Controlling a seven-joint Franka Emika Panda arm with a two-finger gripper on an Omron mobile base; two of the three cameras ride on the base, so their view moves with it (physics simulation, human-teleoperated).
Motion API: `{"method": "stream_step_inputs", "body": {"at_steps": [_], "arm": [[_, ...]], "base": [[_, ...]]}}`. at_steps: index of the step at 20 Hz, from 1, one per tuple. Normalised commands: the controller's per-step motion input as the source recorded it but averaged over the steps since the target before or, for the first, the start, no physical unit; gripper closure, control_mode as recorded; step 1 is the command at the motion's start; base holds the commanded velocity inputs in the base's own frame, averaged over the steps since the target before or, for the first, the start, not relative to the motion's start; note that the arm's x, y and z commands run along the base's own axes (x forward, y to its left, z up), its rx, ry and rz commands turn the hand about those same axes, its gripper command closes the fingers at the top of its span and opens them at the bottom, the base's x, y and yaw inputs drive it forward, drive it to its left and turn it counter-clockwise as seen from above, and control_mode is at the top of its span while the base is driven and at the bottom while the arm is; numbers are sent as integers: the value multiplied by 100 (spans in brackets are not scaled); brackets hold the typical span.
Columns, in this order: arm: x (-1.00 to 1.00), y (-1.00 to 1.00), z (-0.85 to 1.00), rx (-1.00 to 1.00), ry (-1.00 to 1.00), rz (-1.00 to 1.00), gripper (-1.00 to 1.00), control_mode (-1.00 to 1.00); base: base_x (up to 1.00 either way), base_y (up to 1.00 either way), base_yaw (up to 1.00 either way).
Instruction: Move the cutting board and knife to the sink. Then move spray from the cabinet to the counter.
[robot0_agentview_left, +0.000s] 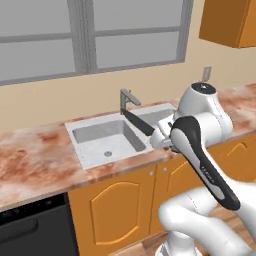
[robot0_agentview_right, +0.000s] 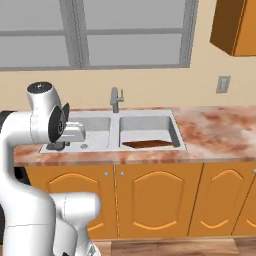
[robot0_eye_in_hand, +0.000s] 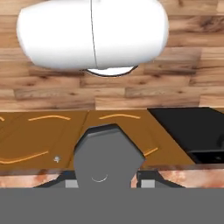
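The claw (robot0_eye_in_hand: 106, 183), low in the hand view, is closed on the grey handle of the dark-bladed kitchen knife (robot0_agentview_left: 138, 122) — the handle rises large between its two small dark finger tips. In the left base view, mid-frame, the blade slants up and left from the hand over the double-basin white sink (robot0_agentview_left: 85, 159). In the right base view, centre, the flat reddish-brown wooden cutting board (robot0_agentview_right: 148, 144) lies in the sink's right basin, beneath the upright grey faucet (robot0_agentview_right: 115, 100). Around the sink spreads the reddish-pink mottled marble tabletop (robot0_agentview_right: 220, 131) — an orange wall cabinet (robot0_agentview_right: 234, 26) hangs upper right.
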Motion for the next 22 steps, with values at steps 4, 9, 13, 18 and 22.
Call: {"method": "stream_step_inputs", "body": {"at_steps": [4,9,13,18,22], "arm": [[0,0,0,0,0,0,100,100],[0,0,0,0,0,0,100,100],[0,0,0,0,0,0,100,100],[58,-14,-64,-10,19,17,100,-100],[97,-24,-97,-24,36,37,100,-100]], "base": [[77,70,0],[59,22,0],[37,-1,0],[9,0,0],[0,0,0]]}}
